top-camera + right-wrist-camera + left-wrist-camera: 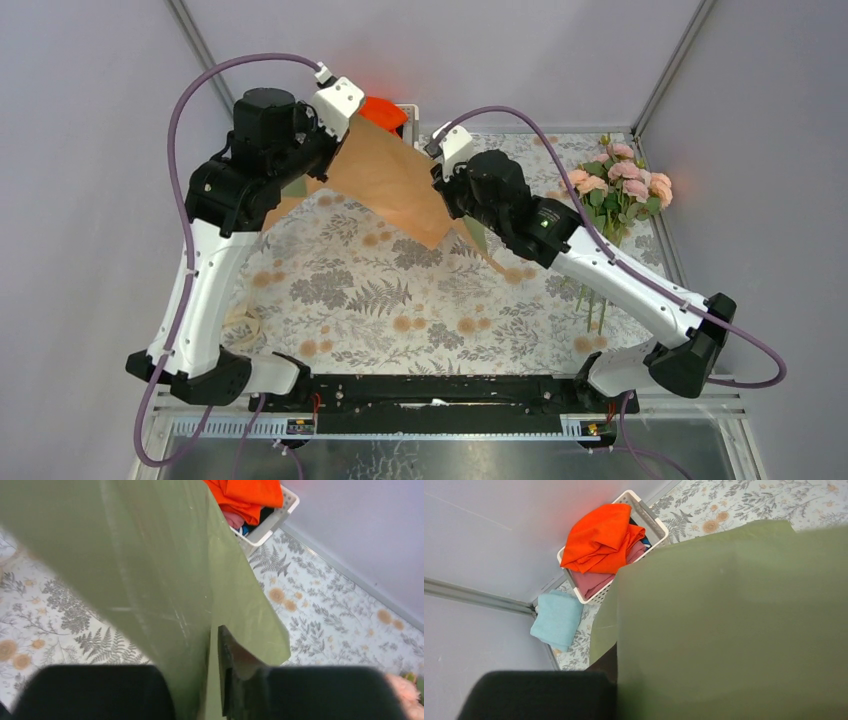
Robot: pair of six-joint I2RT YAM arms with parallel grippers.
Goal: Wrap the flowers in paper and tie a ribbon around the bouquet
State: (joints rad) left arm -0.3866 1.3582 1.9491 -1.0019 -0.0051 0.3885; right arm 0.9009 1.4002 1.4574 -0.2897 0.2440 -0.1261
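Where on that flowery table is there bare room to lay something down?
The middle and near part of the tablecloth, in front of the lifted paper, lies bare. Crowded: the back, with the basket, and the far right, with the flowers.

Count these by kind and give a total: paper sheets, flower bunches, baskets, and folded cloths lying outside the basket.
Paper sheet: 1
Bunch of pink flowers: 1
White basket: 1
Light-blue folded cloth outside the basket: 1
Total: 4

White arm links point(205, 290), black joints point(265, 120), purple cables point(176, 115).
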